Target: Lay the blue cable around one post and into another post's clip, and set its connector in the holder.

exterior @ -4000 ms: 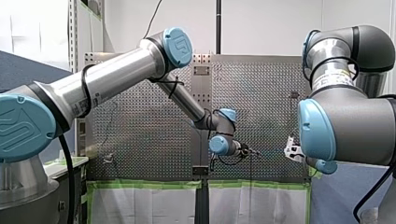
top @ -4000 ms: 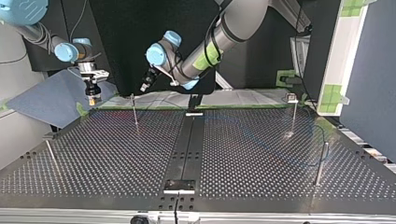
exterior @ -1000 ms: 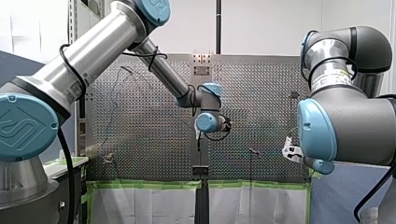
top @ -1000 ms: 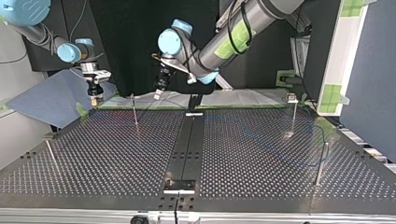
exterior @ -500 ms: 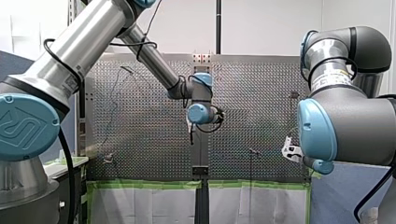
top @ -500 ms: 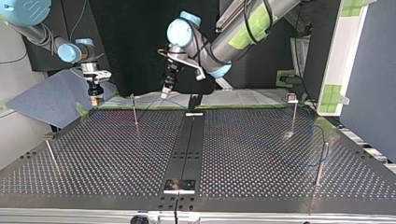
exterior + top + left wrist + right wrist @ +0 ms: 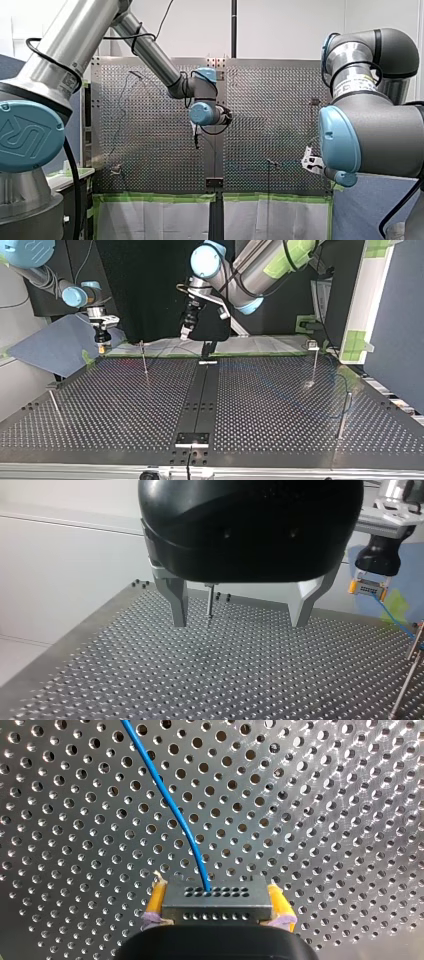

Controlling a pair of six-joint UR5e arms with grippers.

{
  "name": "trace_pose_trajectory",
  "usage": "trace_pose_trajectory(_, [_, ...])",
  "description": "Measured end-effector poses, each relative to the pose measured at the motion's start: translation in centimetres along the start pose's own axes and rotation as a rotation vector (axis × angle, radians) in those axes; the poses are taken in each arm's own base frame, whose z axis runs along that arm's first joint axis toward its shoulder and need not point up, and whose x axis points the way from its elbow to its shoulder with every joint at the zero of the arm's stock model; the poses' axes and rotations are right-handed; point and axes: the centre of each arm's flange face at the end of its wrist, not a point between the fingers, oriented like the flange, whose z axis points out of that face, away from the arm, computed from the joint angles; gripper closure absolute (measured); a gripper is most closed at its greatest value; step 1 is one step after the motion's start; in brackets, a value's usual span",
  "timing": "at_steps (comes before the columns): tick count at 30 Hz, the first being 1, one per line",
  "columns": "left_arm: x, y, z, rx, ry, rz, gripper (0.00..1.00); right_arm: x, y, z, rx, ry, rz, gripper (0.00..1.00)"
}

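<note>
While right gripper [image 7: 102, 345] clamps the connector [image 7: 217, 906] over a corner of the table [image 7: 280, 405], cable [image 7: 170, 800] trails slack across the holes. Left gripper [image 7: 240, 605] hangs spread, empty. Risk, I judge: unguided slack snags a post [image 7: 144, 360] or skips it. Perforated metal, black centre strip [image 7: 200, 395]; green tape [image 7: 160, 197] along one edge, white walls [image 7: 290, 30].

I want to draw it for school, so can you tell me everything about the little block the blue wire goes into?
The connector is a small dark grey rectangular block, plastic by the look, with two rows of tiny holes in its face. The thin blue cable comes out of one hole. My right gripper holds it by both ends between yellow pads, with the perforated table beyond it.
</note>
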Motion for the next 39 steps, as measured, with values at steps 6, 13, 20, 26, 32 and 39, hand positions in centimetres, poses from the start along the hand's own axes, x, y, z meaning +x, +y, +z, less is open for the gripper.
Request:
trace_pose_trajectory(6, [-1.5,0.7,-1.5,0.003,-0.045,-0.032,0.00,0.0,0.0,0.0,0.000,0.000,0.000,1.00])
trace_pose_trajectory(13, [-3.3,1.9,-2.9,0.000,-0.107,-0.096,0.00,-0.1,0.0,0.0,0.000,0.000,0.000,1.00])
trace_pose_trajectory(20, [-4.7,2.5,-4.6,0.006,-0.165,-0.117,0.00,-0.2,-0.1,0.0,0.002,-0.001,0.000,1.00])
trace_pose_trajectory(26, [-5.7,3.2,-6.4,0.010,-0.192,-0.123,0.00,-0.2,-0.1,0.0,0.002,0.000,0.000,1.00])
trace_pose_trajectory(32, [-6.3,4.1,-8.6,0.006,-0.196,-0.122,0.00,-0.2,-0.1,0.0,0.003,-0.001,0.000,1.00])
trace_pose_trajectory(39, [-4.4,5.2,-10.7,-0.008,-0.155,-0.097,0.00,-0.3,-0.2,0.0,0.003,-0.002,0.001,1.00])
